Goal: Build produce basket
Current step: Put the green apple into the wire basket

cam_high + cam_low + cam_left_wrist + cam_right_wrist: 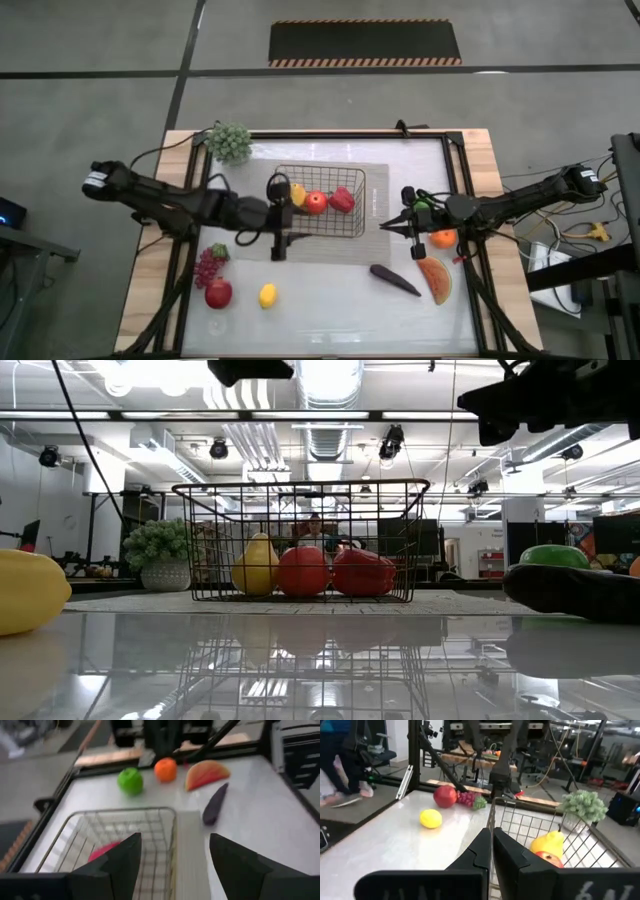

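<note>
The basket point(320, 200) sits mid-desk on a pale mat point(372, 205), already holding a yellow pear point(297, 193), a red apple point(316, 202) and a red pepper point(342, 199). Still out on the desk point(330, 300) are a lemon point(267, 295), a second apple point(218, 293) and dark grapes point(207, 266) on the left, and a green fruit point(424, 205), an orange point(443, 238), a watermelon slice point(435, 279) and an eggplant point(395, 279) on the right.

The left hand point(283, 222) hangs over the basket's near left corner, its fingers point(117, 865) spread apart with nothing between them. The right hand point(407, 222) waits just off the basket's right side, clenched tight on nothing.

The main risk seems to be the wire rim: the left hand is well above it, but a careless drop or low sideways swing could hook a finger on the mesh and drag the light basket across the mat, spilling the three pieces inside. The round lemon and apple may also roll away if nudged rather than squarely pinched. On the right, the fruit lies close together near the arm, so a reach for one could knock another off the desk edge.
</note>
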